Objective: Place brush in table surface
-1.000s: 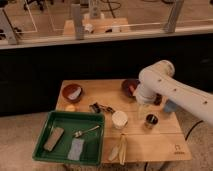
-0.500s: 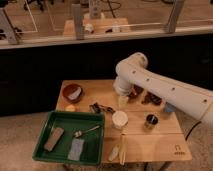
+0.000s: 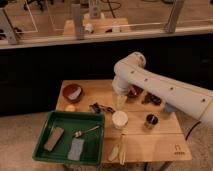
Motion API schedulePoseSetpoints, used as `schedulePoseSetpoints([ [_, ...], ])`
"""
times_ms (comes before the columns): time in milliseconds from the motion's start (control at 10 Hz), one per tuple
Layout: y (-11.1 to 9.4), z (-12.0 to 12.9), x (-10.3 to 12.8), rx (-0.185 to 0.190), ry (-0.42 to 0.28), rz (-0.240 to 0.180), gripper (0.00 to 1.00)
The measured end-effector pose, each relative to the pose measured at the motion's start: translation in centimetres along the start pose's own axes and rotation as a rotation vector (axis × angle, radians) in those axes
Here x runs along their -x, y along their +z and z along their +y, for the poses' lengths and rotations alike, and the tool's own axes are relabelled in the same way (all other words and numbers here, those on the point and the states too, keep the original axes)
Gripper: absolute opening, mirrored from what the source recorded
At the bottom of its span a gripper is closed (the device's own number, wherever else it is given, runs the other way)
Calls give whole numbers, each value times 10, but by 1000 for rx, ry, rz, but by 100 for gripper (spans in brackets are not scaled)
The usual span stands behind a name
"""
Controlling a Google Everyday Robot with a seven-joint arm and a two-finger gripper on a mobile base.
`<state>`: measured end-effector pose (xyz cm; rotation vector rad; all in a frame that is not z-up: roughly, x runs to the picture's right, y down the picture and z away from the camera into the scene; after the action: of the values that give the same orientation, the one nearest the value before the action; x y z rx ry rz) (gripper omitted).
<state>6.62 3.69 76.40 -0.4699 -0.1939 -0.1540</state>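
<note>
1. One brush [image 3: 100, 108] is seen lying on the desk [image 3: 150, 142], as a small dark shape just behind the tray's back right corner and left of the cup; its details cannot be made out.
2. One claw [image 3: 120, 101] is held above the desk, right of the brush and just behind the one white cup [image 3: 119, 119]. Whether it is apart or together cannot be told.
3. One green tray [image 3: 60, 119] is set at the desk's front left. One silver spoon [image 3: 85, 132], one tan block [image 3: 54, 138] and one grey cloth [image 3: 76, 148] are held in it.
4. Two pale utensils [image 3: 119, 150] are laid side by side in front of the cup.
5. One reddish bowl [image 3: 72, 92] is placed at the back left, and one small dark cup [image 3: 151, 120] right of the white cup.
</note>
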Motion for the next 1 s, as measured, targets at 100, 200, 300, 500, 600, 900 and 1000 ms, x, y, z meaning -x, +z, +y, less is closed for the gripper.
schedulePoseSetpoints([
  [100, 0, 1, 0, 2, 3, 1, 80],
  [200, 4, 0, 0, 12, 11, 11, 80],
  [300, 11, 0, 4, 25, 33, 25, 80],
  [500, 35, 4, 7, 70, 57, 74, 80],
  [600, 47, 8, 8, 96, 68, 83, 80],
  [900, 79, 15, 25, 133, 70, 40, 80],
  [1000, 83, 15, 31, 131, 65, 18, 80],
])
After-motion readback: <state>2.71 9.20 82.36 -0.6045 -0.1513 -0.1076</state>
